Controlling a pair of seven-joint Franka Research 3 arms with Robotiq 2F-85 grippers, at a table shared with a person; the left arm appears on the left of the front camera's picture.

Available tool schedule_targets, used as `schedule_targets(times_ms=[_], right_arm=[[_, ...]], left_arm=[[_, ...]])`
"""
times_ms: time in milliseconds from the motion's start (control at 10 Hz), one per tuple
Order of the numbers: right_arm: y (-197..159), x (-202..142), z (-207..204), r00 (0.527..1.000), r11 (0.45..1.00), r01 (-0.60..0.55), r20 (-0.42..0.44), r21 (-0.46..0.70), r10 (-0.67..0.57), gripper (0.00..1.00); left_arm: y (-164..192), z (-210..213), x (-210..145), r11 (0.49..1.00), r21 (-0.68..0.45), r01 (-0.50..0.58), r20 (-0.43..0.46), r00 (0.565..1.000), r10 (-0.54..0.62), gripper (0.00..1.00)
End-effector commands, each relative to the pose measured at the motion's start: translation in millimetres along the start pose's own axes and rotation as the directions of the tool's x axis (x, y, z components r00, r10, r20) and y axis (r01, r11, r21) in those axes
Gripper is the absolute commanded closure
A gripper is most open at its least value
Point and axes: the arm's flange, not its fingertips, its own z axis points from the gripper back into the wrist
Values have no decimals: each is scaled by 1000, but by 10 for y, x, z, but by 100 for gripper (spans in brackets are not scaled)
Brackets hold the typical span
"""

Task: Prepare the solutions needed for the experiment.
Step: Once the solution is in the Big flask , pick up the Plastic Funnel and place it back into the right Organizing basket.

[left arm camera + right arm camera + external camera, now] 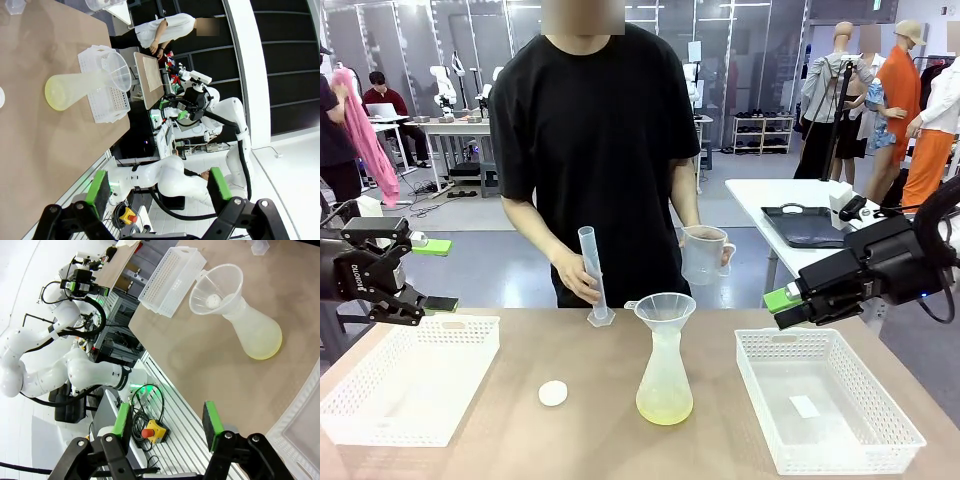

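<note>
With the pale yellow liquid (664, 408) lying low in the flask (664, 375) at the middle of the surface (520, 430), the person should pour slowly from the jug (703, 255) or measuring tube (592, 270) into the centre of the funnel (665, 308), while the left hand (435, 274) and right hand (785, 308), both spread and empty, are best held off at the side edges.

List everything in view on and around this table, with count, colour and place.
solutions: one, pale yellow, bottom of flask
flask: one, frosted, table centre
funnel: one, clear, in flask's neck
left basket, right basket: two, white, table ends
cap: one, white, beside flask
cylinder: one, clear, far table edge
beaker: one, clear, above far edge
table: one, brown
person's right hand: grips cylinder
person's left hand: holds beaker
left gripper: black, green pads, jaws open, raised left
right gripper: same, jaws open, raised right
</note>
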Motion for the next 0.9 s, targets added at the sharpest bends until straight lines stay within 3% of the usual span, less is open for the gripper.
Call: schedule_targets(times_ms=[0, 700, 800], right_arm=[[-2, 24, -5, 1000, 1000, -20, 11, 12, 20, 29], [0, -1, 1, 1000, 1000, 0, 0, 0, 0, 29], [-30, 45, 19, 994, 994, -107, 1, -17, 107, 29]], left_arm=[[-19, -15, 12, 1000, -23, 3, 3, 1000, -3, 0], [-19, -15, 12, 1000, -23, 3, 3, 1000, -3, 0], [-19, -15, 12, 1000, -23, 3, 3, 1000, -3, 0]])
